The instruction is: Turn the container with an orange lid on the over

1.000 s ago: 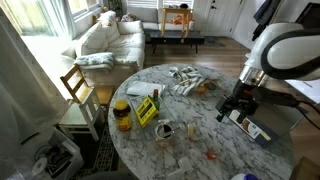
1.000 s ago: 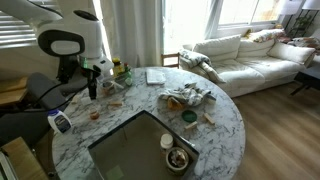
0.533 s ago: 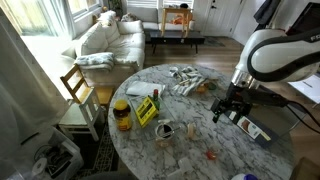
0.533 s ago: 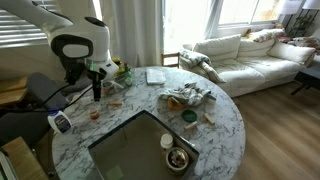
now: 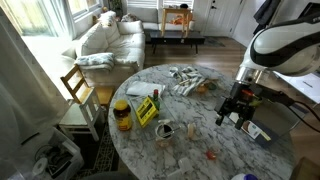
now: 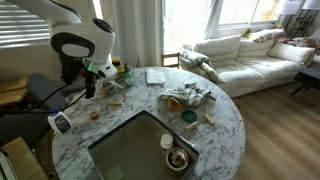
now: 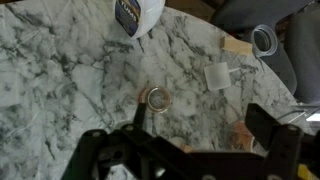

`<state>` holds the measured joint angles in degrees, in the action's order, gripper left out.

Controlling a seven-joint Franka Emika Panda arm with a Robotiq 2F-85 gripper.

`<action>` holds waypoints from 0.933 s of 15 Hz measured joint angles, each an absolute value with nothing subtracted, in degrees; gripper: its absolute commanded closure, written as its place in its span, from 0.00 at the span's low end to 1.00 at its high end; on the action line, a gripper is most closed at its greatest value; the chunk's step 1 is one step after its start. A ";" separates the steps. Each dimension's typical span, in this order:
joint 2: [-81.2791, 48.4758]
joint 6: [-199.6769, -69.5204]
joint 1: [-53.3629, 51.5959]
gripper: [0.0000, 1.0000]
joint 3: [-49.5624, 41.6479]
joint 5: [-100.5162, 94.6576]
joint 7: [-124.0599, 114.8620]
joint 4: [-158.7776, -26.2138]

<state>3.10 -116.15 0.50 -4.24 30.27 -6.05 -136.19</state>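
The tiny container with its orange lid (image 5: 210,155) stands on the marble table (image 5: 190,125) near the front edge. It also shows in an exterior view (image 6: 95,114). My gripper (image 5: 238,108) hovers above the table, apart from it, and also shows in an exterior view (image 6: 90,86). In the wrist view the gripper (image 7: 200,125) is open and empty. A blurred pale orange patch (image 7: 243,130) lies on the marble close to one finger; I cannot tell for sure that it is the container.
A big amber jar with a yellow lid (image 5: 122,113) stands at the far side. A white bottle with a blue label (image 5: 253,128) stands near the gripper and shows in the wrist view (image 7: 138,12). A small clear ring (image 7: 156,97) and a pale card (image 7: 217,75) lie below.
The arm shifted a little sideways and back. The gripper stays open above the table and nothing was taken hold of.
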 measured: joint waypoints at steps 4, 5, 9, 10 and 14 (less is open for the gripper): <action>-2.44 -115.66 1.19 0.00 -4.25 31.03 -3.99 -135.05; -3.52 -115.66 1.19 0.00 -4.22 31.03 -3.75 -134.65; -4.62 -115.66 1.19 0.00 -4.17 31.03 -3.50 -133.68; -4.62 -115.66 1.19 0.00 -4.16 31.03 -3.50 -133.60; -4.62 -115.66 1.19 0.00 -4.14 31.03 -3.50 -133.54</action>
